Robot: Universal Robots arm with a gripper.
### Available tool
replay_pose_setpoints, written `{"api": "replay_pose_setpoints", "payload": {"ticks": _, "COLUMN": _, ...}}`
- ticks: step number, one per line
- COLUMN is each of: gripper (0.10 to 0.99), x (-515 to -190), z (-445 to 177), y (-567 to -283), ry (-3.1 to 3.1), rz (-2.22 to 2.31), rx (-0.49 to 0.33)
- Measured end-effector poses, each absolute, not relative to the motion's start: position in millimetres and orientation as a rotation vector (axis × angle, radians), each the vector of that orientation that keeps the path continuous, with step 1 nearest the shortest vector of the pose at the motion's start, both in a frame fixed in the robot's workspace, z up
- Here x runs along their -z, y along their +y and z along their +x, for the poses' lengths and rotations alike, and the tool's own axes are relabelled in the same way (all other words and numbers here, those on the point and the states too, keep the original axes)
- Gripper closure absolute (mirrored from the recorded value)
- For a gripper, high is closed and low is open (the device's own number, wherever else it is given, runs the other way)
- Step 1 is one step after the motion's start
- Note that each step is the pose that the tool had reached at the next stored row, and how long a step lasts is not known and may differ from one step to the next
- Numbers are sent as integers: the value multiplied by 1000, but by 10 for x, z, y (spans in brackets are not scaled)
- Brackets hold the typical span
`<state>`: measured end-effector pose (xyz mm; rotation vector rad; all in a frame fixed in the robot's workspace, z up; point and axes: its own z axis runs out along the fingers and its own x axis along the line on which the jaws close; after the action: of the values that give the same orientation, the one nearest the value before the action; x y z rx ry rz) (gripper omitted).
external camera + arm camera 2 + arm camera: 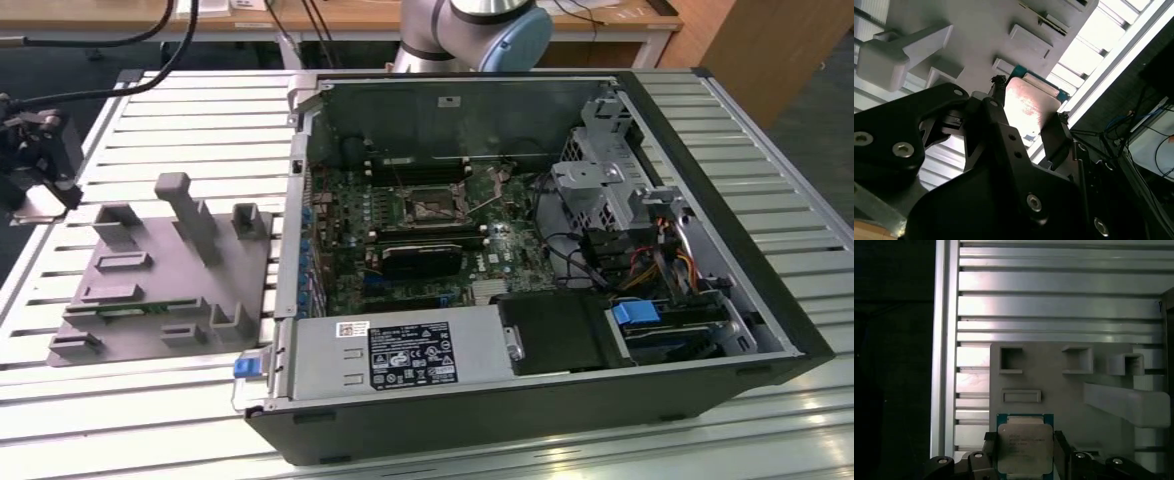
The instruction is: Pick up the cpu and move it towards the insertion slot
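Observation:
The cpu (1025, 446) is a flat square chip with a silvery top and a green rim. My gripper (1025, 440) is shut on it, with a black finger pressed against each of two opposite edges. The second wrist view shows the cpu (1030, 102) between the same fingertips (999, 85), above the grey fixture plate (984, 30). In the exterior view the gripper (34, 165) hangs at the far left, beyond the plate (160, 270). The insertion slot (430, 205), a silvery frame around a dark centre, lies on the motherboard inside the open computer case, well off to the exterior view's right.
The open computer case (694, 150) has tall side walls, a drive cage (601, 190), cables and a power supply (400, 355). The grey fixture plate carries upright posts (180, 205). The slatted metal table (174, 110) lies beneath everything.

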<state>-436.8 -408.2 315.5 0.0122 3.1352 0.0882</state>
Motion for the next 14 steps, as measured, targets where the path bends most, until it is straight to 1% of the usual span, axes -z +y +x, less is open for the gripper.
{"api": "replay_pose_setpoints", "payload": {"ticks": 14, "gripper": 553, "x": -3488, "z": -4368, "y": -4082, "ry": 3133, "rz": 12, "rx": -88}}
